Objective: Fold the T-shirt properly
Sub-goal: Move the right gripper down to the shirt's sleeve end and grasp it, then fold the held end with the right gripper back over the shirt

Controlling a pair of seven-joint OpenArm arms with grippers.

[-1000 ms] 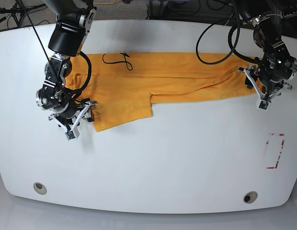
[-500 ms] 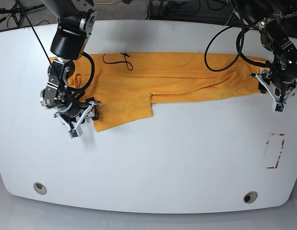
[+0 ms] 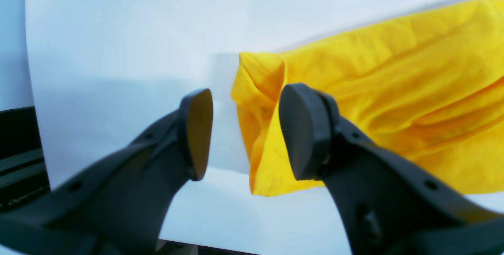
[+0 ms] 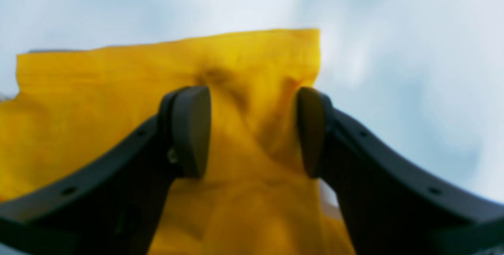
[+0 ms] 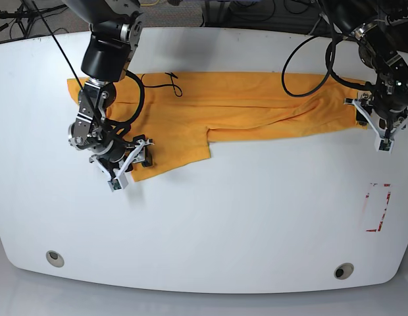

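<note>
The orange-yellow T-shirt (image 5: pixel 243 105) lies as a long folded band across the far half of the white table (image 5: pixel 256 217), with a flap hanging down toward the left and a bit of black print (image 5: pixel 168 82) showing. My right gripper (image 5: pixel 130 164) is open at the flap's lower left corner. In the right wrist view the cloth (image 4: pixel 236 66) lies between and under its fingers (image 4: pixel 191 129). My left gripper (image 5: pixel 374 126) is open at the shirt's right end. In the left wrist view one finger (image 3: pixel 303 129) is over the bunched end (image 3: pixel 267 85), the other (image 3: pixel 197 133) over bare table.
A red-outlined rectangle (image 5: pixel 377 207) marks the table near its right edge. Two round holes (image 5: pixel 54 258) (image 5: pixel 344 270) sit near the front edge. Black cables (image 5: pixel 303 59) loop from the left arm over the shirt's far right part.
My right gripper has shifted rightward onto the flap's corner. My left gripper moved right to the shirt's end and has held there for the last half second.
</note>
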